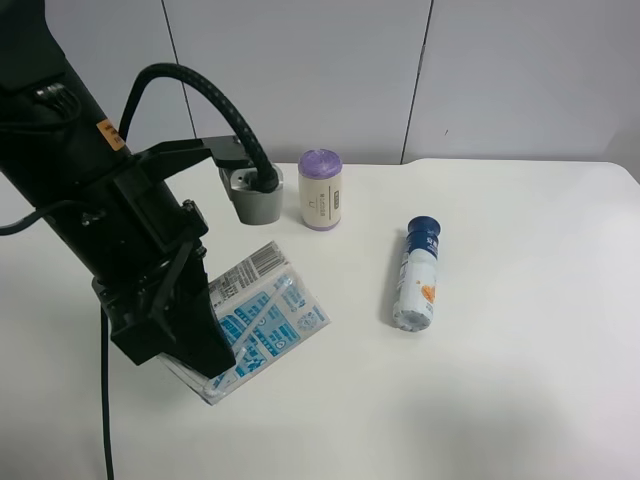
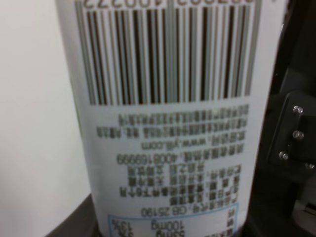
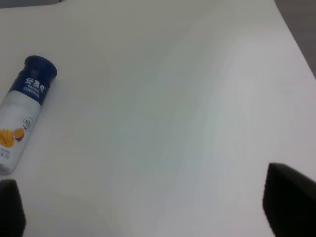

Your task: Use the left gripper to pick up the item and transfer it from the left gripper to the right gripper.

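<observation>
A small white-and-light-blue carton (image 1: 268, 310) sits clamped in the left gripper (image 1: 190, 335), its long axis running on a slant: the barcode end points away toward the wall, the other end toward the table's near edge. Seen from the wrist, its barcode and fine print fill the view, with a black finger (image 2: 291, 148) hard against one side. The carton is clear of the table. The pack is flat-faced with sharp folded edges, printed with blue blocks, and has a slight sheen. Past the gripper's rounded grey camera block (image 1: 250, 195) stands an upright cream cylinder (image 1: 321, 190) with a purple top. Well apart from the gripper, beyond the carton, a white bottle (image 1: 417, 275) with a dark blue cap lies on its side, cap toward the wall. The right gripper (image 3: 148, 205) hangs spread wide with nothing between its black fingertips (image 3: 289, 197), the bottle lying off to one side of them. The table (image 1: 520, 400) is smooth matte white; the wall (image 1: 300, 70) behind is pale panels split by dark seams.
</observation>
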Controlling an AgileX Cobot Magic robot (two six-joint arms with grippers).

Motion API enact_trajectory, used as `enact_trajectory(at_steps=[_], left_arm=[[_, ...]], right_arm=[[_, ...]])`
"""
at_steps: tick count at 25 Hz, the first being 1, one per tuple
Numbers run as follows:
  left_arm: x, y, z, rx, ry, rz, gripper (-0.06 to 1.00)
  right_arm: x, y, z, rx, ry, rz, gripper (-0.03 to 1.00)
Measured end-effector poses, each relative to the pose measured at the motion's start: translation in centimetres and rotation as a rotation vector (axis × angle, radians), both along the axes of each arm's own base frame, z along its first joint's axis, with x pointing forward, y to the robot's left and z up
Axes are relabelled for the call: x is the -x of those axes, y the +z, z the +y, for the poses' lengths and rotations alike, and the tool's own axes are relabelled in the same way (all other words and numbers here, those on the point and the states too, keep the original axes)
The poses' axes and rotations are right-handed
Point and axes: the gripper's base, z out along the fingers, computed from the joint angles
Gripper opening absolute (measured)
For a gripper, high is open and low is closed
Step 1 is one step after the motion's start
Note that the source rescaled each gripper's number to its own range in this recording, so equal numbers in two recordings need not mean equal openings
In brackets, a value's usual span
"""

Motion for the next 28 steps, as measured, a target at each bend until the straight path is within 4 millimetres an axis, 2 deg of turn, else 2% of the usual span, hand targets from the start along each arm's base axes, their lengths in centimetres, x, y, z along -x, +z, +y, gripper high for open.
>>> enact_trajectory(at_steps=[13, 17, 20, 25, 28], left_arm=[[0.0, 0.0, 0.0, 0.008, -0.058, -0.03, 0.0], [0.0, 0.0, 0.0, 0.012, -0.084, -0.044, 0.0], [0.0, 0.0, 0.0, 0.015, -0.106, -0.055, 0.0], [0.0, 0.0, 0.0, 0.021, -0.136, -0.072, 0.0], [0.0, 0.0, 0.0, 0.024, -0.155, -0.084, 0.0]], right_arm=[[0.0, 0.0, 0.0, -0.004, 0.002, 0.0, 0.93], [-0.1, 0.0, 0.6, -0.039, 0.052, 0.002, 0.93], [-1.2, 0.4, 1.4, -0.074, 0.137, 0.067, 0.93], [-4.7, 2.8, 2.7, -0.121, 0.323, 0.114, 0.93], [-7.2, 3.3, 3.7, -0.104, 0.474, 0.153, 0.93]])
